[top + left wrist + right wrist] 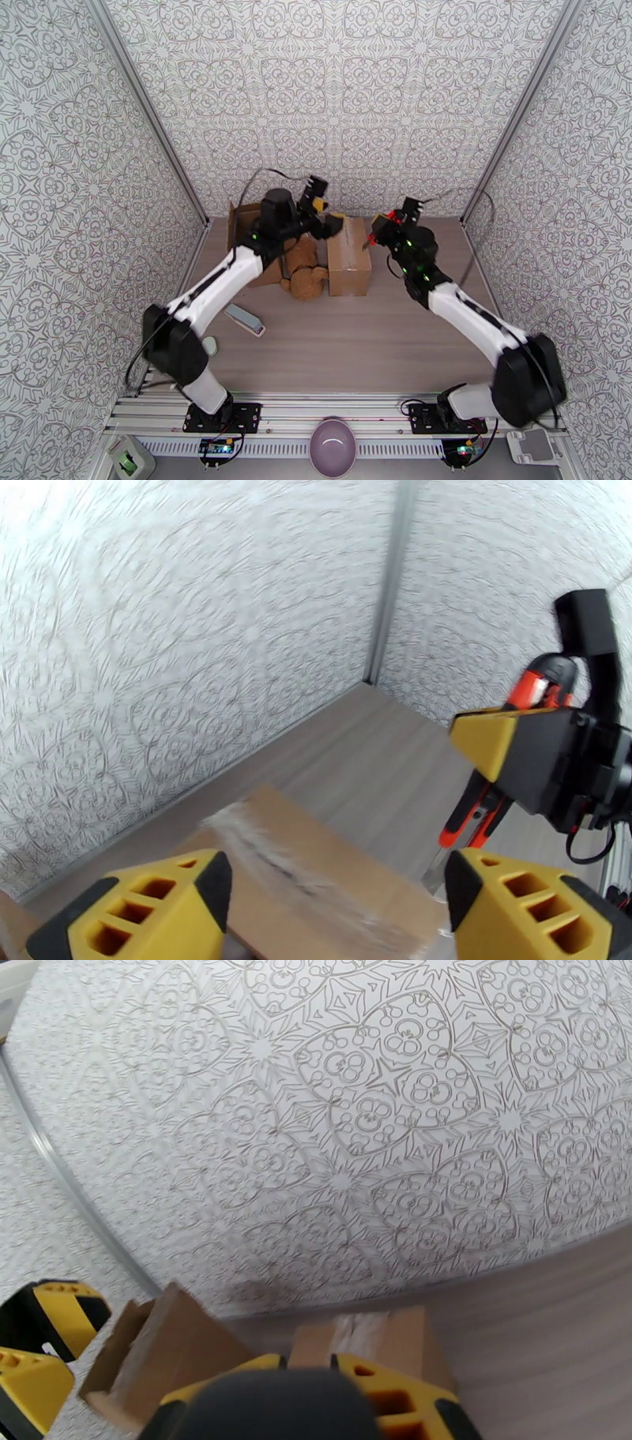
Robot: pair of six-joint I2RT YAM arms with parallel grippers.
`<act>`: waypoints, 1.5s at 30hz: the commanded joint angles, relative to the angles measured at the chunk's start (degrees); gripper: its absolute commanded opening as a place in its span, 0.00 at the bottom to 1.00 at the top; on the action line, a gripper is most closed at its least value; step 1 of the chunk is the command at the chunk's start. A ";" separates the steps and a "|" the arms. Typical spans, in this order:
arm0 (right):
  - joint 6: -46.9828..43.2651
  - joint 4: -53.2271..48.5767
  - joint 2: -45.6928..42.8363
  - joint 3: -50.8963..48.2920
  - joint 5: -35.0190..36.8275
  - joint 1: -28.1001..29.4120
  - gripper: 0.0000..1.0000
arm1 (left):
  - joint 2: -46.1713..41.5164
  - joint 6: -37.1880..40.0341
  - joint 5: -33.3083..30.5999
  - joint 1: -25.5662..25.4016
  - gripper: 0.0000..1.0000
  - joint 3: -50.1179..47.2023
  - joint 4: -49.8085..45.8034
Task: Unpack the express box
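The left gripper (pixel 336 886) is released, its yellow fingers (pixel 158 910) spread wide with nothing between them, poised over the far end of the express box (pixel 349 260), one on either side of the tape strip (pixel 292 867) on the lid; whether they touch the cardboard cannot be told. The right gripper (pixel 379 230) is clenched on an orange utility knife (pixel 478 808) just off the box's far right corner. The box lies flat and sealed, its long axis running from the arms' side towards the back wall (pixel 340 103), and the tape follows that same line. The knife stands steeply, handle up and blade end down beside the box's right edge; whether the blade touches the box cannot be told. The left wrist view gives the knife and the grip on it plainly. The top view adds a teddy bear (pixel 304 268) lying close against the box's left side and an open carton (pixel 243 221) beyond the bear. The right wrist view looks over the box's taped lid, with the carton's flap and the left gripper's fingers to the left of the box
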 commanded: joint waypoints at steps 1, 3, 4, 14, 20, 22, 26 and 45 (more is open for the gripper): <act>-5.73 -0.29 6.26 10.86 5.17 1.44 0.00 | 3.47 -0.73 11.23 1.00 0.71 1.29 -2.85; -6.68 -0.70 10.36 15.65 6.79 1.69 0.00 | 4.42 1.36 13.54 1.72 0.71 0.69 -2.52; -6.77 -0.63 12.41 18.22 7.34 1.80 0.00 | 4.92 2.28 14.89 2.15 0.70 0.35 -2.49; -14.11 -1.66 28.11 35.91 8.36 3.12 0.00 | 4.30 20.83 19.54 3.85 0.77 -9.95 -1.75; -16.88 -1.57 33.48 41.40 10.31 3.78 0.00 | 3.82 33.27 17.08 2.55 0.81 -15.22 -0.39; -17.59 -1.67 34.55 42.21 11.08 4.04 0.00 | 4.15 34.53 17.24 2.35 0.82 -15.34 -0.27; -20.61 -2.09 35.83 43.33 12.76 4.78 0.00 | 4.55 35.11 17.17 1.93 0.85 -16.74 3.03; -23.54 -2.18 37.11 42.10 12.96 5.13 0.00 | 2.83 36.07 19.57 1.37 0.96 -22.77 12.92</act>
